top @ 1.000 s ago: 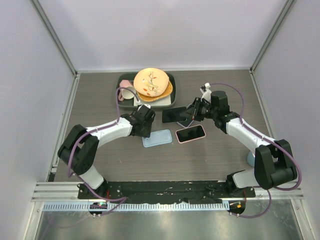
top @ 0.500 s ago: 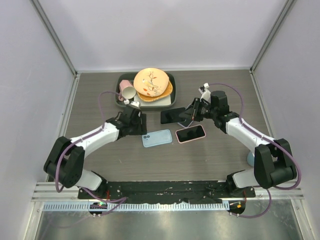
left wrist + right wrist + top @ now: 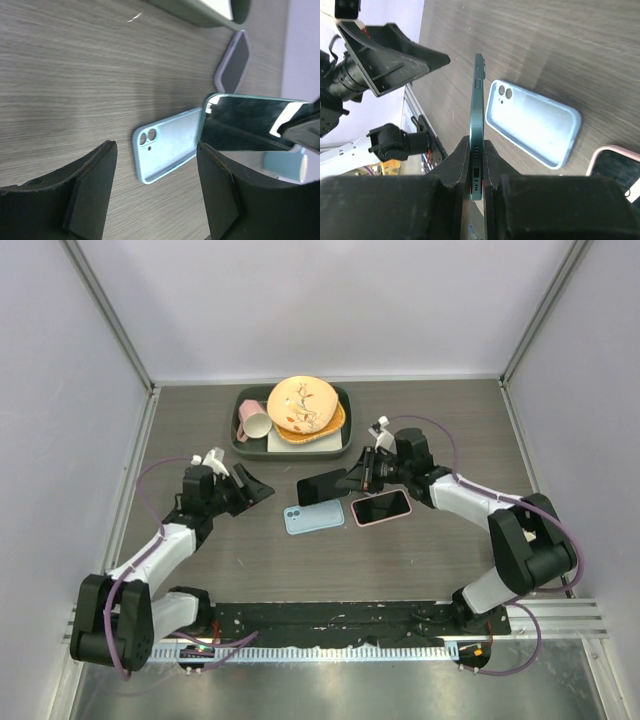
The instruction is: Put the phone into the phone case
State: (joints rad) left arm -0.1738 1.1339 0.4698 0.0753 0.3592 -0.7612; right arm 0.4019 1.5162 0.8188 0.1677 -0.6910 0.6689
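The light blue phone case (image 3: 313, 517) lies open side up on the table; it also shows in the left wrist view (image 3: 167, 145) and the right wrist view (image 3: 535, 122). My right gripper (image 3: 356, 480) is shut on the bottom end of the teal-edged phone (image 3: 322, 486), holding it on edge in the air just above and behind the case. The phone shows edge-on in the right wrist view (image 3: 478, 110), clamped in the right gripper (image 3: 478, 175), and as a dark screen in the left wrist view (image 3: 250, 122). My left gripper (image 3: 255, 487) is open and empty, left of the case, fingers (image 3: 95, 175) pointing at it.
A pink-cased phone (image 3: 381, 507) lies face up right of the blue case. A dark tray (image 3: 240, 400) at the back holds plates (image 3: 303, 405) and a pink cup (image 3: 254, 423). A pale blue object (image 3: 500, 558) sits by the right arm's base.
My left arm has pulled back to the left, away from the case, and its gripper is now apart from it. My right gripper has carried the phone left and toward the case.
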